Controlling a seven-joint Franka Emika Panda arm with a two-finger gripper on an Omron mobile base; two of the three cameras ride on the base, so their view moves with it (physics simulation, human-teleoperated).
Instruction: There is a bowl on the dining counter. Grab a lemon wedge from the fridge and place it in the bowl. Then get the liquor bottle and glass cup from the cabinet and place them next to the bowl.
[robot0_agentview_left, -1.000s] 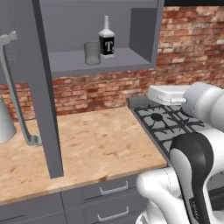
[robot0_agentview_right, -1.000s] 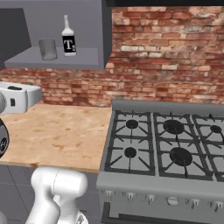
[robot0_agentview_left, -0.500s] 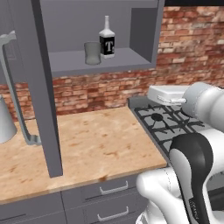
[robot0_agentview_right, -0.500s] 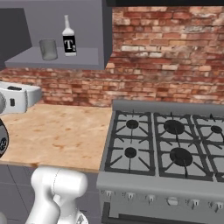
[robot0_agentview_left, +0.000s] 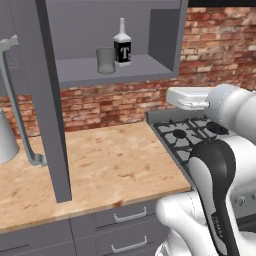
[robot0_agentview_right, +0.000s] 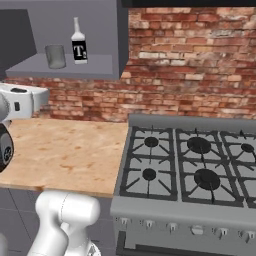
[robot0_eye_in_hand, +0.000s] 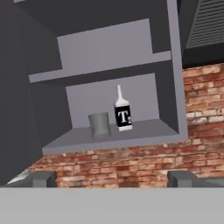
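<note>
Liquor bottle (robot0_eye_in_hand: 123, 114) stands upright on cabinet shelf (robot0_eye_in_hand: 131, 133), above/ahead of your gripper (robot0_eye_in_hand: 111, 178), jaws wide apart, glass cup (robot0_eye_in_hand: 100, 125) just beside.

Matt grey cabinet (robot0_agentview_left: 165, 40), glossy liquor bottle (robot0_agentview_left: 122, 45), translucent glass cup (robot0_agentview_left: 105, 60), grained wooden counter (robot0_agentview_left: 115, 165), rough brick wall (robot0_agentview_right: 190, 65).

liquor bottle (robot0_eye_in_hand: 123, 114) upright beside glass cup (robot0_eye_in_hand: 100, 125) on cabinet shelf (robot0_eye_in_hand: 144, 133)

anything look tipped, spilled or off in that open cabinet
Nothing stands out. The bottle and the cup both stand upright side by side on the lower shelf, apart from each other, with no spill. The claw is open and well short of them.
</note>
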